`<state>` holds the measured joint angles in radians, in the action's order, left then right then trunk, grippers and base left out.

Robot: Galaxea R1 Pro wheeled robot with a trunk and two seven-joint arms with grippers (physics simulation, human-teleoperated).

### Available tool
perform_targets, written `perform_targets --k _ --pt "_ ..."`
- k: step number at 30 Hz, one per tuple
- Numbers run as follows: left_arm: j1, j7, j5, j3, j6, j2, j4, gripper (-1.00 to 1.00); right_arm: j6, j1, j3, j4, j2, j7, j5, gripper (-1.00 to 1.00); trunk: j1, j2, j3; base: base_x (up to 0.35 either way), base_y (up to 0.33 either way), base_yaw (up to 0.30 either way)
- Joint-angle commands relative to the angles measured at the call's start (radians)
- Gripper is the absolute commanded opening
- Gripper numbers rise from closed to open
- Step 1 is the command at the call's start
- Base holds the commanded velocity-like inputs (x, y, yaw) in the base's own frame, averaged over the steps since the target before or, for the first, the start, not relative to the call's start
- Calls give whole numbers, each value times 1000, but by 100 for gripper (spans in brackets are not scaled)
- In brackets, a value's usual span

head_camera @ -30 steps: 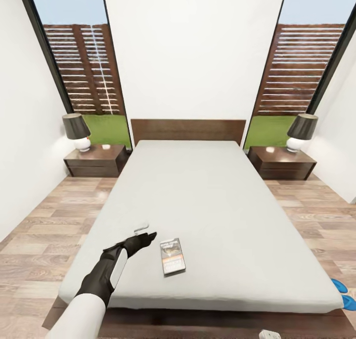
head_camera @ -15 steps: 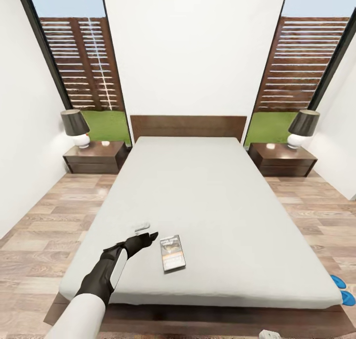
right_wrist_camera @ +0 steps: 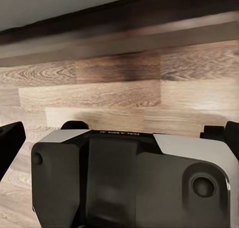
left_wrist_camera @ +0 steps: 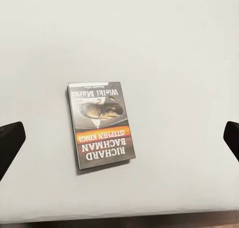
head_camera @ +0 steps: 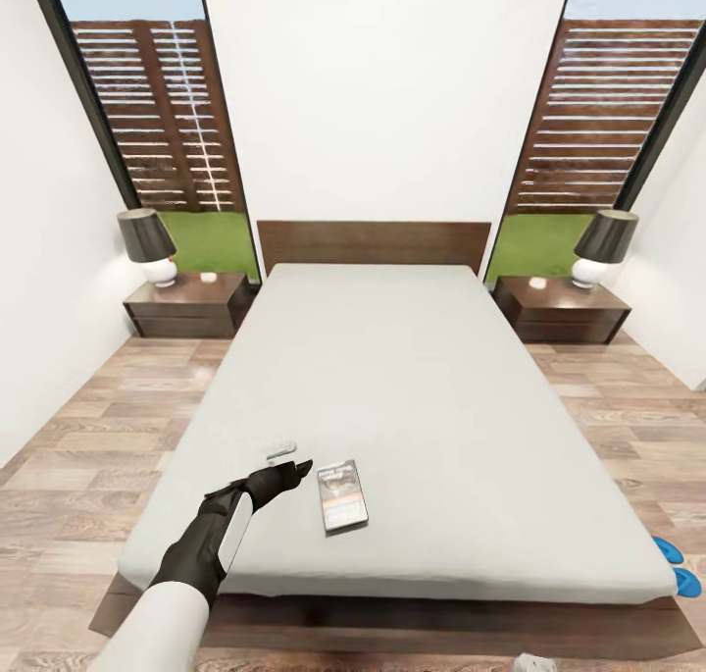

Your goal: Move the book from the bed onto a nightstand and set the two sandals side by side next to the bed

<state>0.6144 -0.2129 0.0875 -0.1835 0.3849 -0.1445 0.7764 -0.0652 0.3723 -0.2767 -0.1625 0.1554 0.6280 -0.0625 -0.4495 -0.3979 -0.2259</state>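
We reach across the bed [head_camera: 392, 378], our left claw [head_camera: 289, 471] spread wide and empty, hovering just beside the book [head_camera: 342, 494] lying flat near the mattress's foot, evidently lining up a grasp; our right claw's state cannot be told.

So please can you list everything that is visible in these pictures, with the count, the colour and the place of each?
thin dark paperback book: 1, orange and white lettering, flat on the mattress near the foot
low dark brown wooden bed: 1, pale grey mattress, room centre
dark brown two-drawer nightstands: 2, one on each side of the headboard
black-shaded white lamps: 2, one on each nightstand
bright blue sandals: 2, on the floor by the bed's right foot corner
left gripper: 1, black, open, beside the book
right gripper: 1, black, open, over the wood floor
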Motion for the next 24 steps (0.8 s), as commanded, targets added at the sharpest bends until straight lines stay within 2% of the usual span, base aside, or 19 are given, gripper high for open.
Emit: perform_targets --k 1,24 --pt "1 -3 9 -5 9 -1 1 100 -7 0 -9 -2 0 5 -6 100 -1 -2 -4 0 0 0" --pt "1 -4 11 -5 9 -1 1 100 -1 0 -9 -2 0 4 -6 100 -1 -2 -39 0 0 0"
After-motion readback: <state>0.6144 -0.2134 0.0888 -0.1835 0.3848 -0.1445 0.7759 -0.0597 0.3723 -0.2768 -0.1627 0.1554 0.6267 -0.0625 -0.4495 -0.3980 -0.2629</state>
